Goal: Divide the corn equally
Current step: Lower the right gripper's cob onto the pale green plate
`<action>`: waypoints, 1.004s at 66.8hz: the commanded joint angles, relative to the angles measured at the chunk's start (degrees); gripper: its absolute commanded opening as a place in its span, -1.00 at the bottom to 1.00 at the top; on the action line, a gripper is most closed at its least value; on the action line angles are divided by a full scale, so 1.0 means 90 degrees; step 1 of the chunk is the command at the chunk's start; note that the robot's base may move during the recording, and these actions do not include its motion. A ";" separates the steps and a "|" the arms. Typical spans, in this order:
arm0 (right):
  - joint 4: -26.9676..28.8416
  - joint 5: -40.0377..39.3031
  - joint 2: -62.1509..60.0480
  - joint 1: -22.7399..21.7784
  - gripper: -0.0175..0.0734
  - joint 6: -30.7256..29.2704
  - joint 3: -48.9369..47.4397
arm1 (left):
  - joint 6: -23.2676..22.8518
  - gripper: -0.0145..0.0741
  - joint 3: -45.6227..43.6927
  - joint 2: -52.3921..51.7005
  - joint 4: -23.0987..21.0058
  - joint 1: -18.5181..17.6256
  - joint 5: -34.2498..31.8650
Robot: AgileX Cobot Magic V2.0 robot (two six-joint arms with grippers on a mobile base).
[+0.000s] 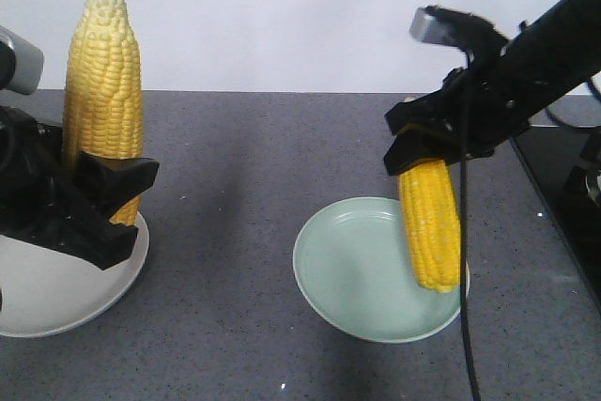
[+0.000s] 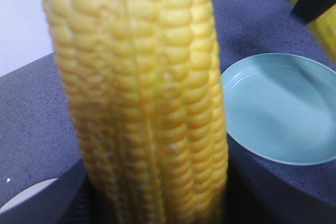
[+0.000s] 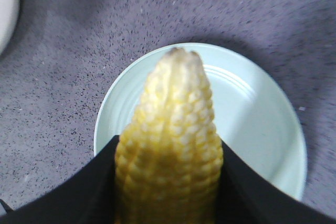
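Each pincer grips 1 corn cob — left (image 1: 103,196) upright, right (image 1: 423,152) hanging tip-down.

- The surface (image 1: 244,185) is dark grey with small white speckles, and it fills the lower part of the front view.
- Behind its far edge stands a plain white wall (image 1: 282,16).
- The light is soft and even, with faint shadows.

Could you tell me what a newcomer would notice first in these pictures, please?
Two bright yellow corn cobs held in the air. The left gripper grips one cob upright, tip up, over the white plate. The right gripper dangles the other cob, tip down, above the empty green plate.
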 commanded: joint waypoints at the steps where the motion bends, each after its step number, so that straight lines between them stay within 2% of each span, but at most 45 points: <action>1: 0.0147 -0.0281 0.0171 0.0185 -0.24 0.0047 -0.0225 | 0.0004 -0.10 -0.0166 -0.0091 0.0061 -0.0026 -0.0480; 15: 0.0102 -0.0400 0.0804 0.0219 -0.22 0.0353 -0.0225 | 0.0004 -0.10 -0.0166 -0.0091 0.0061 -0.0026 -0.0480; 31: -0.0264 -0.0638 0.1113 0.0268 -0.15 0.0623 -0.0225 | 0.0004 -0.10 -0.0166 -0.0091 0.0061 -0.0026 -0.0480; 55: -0.0351 -0.0697 0.1156 0.0267 0.42 0.0699 -0.0225 | -0.0002 -0.10 -0.0166 -0.0091 0.0061 -0.0026 -0.0480; 67: -0.0433 -0.0491 0.1107 0.0260 0.57 0.0699 -0.0232 | -0.0005 -0.10 -0.0166 -0.0091 0.0061 -0.0026 -0.0480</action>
